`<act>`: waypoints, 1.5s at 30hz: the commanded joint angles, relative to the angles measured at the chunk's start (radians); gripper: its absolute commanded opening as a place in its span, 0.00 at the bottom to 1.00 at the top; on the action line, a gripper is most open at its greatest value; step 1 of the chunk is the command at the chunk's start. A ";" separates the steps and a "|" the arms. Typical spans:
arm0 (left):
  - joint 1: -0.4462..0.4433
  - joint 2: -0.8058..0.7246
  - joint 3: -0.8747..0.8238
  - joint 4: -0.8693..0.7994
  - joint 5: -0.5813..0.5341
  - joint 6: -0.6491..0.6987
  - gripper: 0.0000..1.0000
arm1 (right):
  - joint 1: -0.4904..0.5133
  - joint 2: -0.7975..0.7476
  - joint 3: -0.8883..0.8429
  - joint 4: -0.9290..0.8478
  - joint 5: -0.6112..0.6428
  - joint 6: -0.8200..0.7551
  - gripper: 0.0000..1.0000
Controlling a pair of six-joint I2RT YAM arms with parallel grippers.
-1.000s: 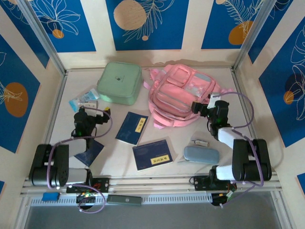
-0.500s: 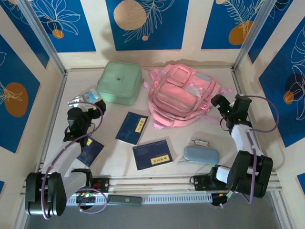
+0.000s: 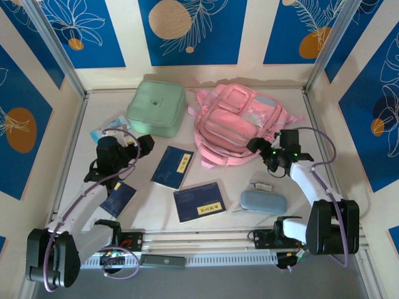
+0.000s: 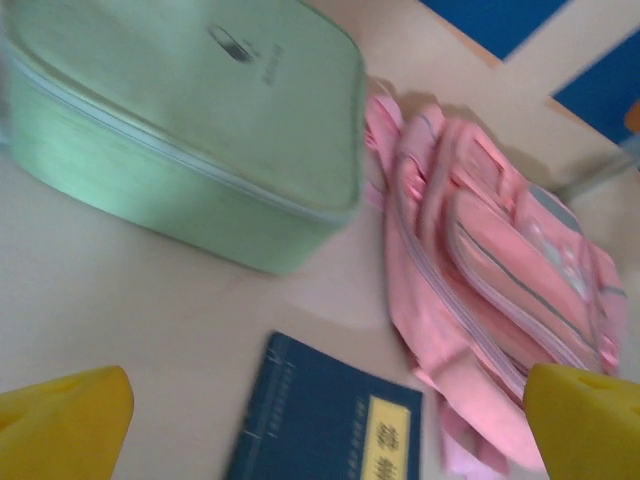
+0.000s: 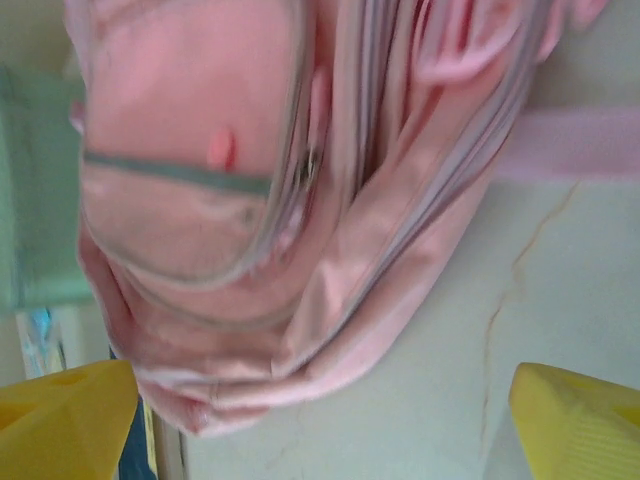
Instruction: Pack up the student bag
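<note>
Both sets of jaws stand spread wide, and nothing is pinched in either.

From overhead I see my left gripper [image 3: 146, 144] high over the table [image 3: 156, 202], pointing away from its base. Through the left wrist camera its yellow fingertips [image 4: 60, 420] sit in the two bottom corners, far apart. Ahead of those jaws and to their left a mint green zip case [image 4: 190, 130] lies flat on the table. Ahead and to their right lies the pink backpack [image 4: 490, 280], close beside the case, though I cannot tell whether the two touch. Just beyond the gap between the fingertips is a dark blue booklet [image 4: 320, 430] with a yellow label. A small clear packet [image 3: 107, 132] lies out to the left of the jaws.

My right gripper [image 3: 254, 147] is at the backpack's near right edge, jaws facing it. In the right wrist view the backpack lies straight ahead of the jaws, its zip lines and a pale panel showing, all rather blurred. I cannot tell whether the fingers touch the fabric.

Back from the right jaws, toward the base, lies a grey-blue oval case [image 3: 264, 201] with a small pale item [image 3: 260, 185] just beside it. A second booklet [image 3: 199, 202] lies between the two arms. A third booklet [image 3: 118, 198] lies partly under the left arm.
</note>
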 commanded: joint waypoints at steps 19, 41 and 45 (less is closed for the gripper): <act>-0.363 0.228 0.098 0.104 -0.042 -0.033 0.99 | 0.328 0.400 0.213 0.287 0.118 0.272 0.91; -0.537 0.420 0.283 0.110 -0.044 -0.115 1.00 | 0.042 0.185 0.199 -0.017 0.034 0.068 0.93; -0.594 0.510 0.333 0.136 -0.052 -0.123 0.99 | -0.089 0.289 0.244 0.003 -0.060 0.061 0.84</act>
